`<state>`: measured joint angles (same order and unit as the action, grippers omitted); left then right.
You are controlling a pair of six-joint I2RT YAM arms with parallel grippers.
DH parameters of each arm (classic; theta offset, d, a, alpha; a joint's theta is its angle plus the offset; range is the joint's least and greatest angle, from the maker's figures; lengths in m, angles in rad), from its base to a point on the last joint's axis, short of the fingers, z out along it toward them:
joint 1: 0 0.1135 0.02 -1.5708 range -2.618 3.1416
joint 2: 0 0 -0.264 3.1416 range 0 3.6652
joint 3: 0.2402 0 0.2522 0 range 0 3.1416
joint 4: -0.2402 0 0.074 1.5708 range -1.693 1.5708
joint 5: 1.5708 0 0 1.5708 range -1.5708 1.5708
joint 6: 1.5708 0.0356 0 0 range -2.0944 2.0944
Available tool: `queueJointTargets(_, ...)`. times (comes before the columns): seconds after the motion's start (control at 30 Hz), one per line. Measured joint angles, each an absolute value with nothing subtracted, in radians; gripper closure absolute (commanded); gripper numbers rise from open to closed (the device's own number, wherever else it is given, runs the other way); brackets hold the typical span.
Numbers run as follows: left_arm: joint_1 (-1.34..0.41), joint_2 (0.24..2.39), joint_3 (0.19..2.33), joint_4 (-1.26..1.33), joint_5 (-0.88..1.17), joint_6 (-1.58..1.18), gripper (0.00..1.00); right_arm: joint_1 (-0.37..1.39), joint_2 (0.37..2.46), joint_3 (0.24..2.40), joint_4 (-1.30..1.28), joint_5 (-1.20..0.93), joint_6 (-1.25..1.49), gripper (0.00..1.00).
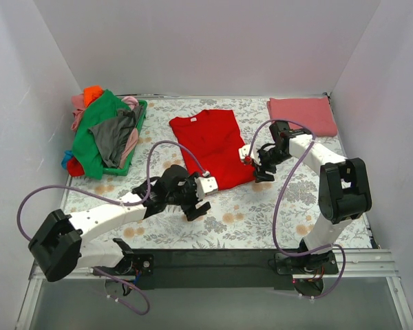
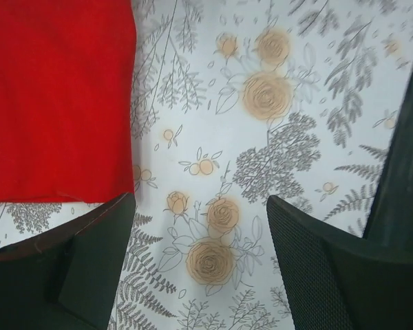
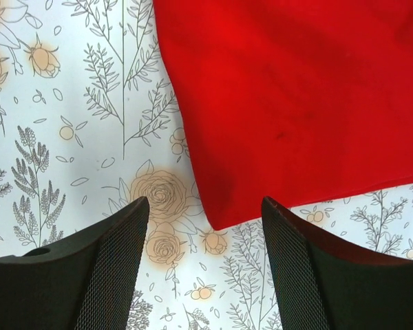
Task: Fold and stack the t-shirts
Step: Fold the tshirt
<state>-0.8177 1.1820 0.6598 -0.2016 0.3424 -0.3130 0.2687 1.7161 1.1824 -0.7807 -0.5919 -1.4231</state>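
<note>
A bright red t-shirt (image 1: 213, 143) lies flat in the middle of the floral table cloth (image 1: 261, 213), partly folded. My left gripper (image 1: 198, 196) hovers open at its near edge; in the left wrist view the red cloth (image 2: 55, 96) ends just beyond the left finger, and my left gripper (image 2: 199, 201) holds nothing. My right gripper (image 1: 256, 163) stands open by the shirt's right side. In the right wrist view a corner of the red shirt (image 3: 296, 96) points down between the jaws of my right gripper (image 3: 204, 201), untouched. A folded rose-red shirt (image 1: 301, 113) rests at the back right.
A green tray (image 1: 124, 165) at the back left holds a heap of shirts (image 1: 103, 130) in green, grey, pink and orange. White walls close in the table on three sides. Purple cables loop over both arms.
</note>
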Motion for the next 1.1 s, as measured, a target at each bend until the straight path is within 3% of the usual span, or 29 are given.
queueJointTargets(0.37, -0.833, 1.365, 0.66, -0.067, 0.141, -0.247, 0.27, 0.268, 1.749, 1.203, -0.779, -0.643, -1.439, 0.26)
queueJointTargets(0.8, -0.833, 1.52, 0.674, 0.034, 0.076, -0.187, 0.34, 0.268, 1.776, 1.203, -0.779, -0.646, -1.428, 0.27)
queueJointTargets(0.87, -0.833, 1.53, 0.674, 0.039, 0.069, -0.184, 0.37, 0.268, 1.776, 1.203, -0.779, -0.644, -1.429, 0.27)
queueJointTargets(1.0, -0.833, 1.533, 0.674, 0.047, 0.044, -0.178, 0.55, 0.268, 1.776, 1.203, -0.779, -0.64, -1.429, 0.27)
queueJointTargets(1.1, -0.833, 1.534, 0.674, 0.049, 0.032, -0.175, 0.59, 0.268, 1.776, 1.203, -0.779, -0.639, -1.429, 0.28)
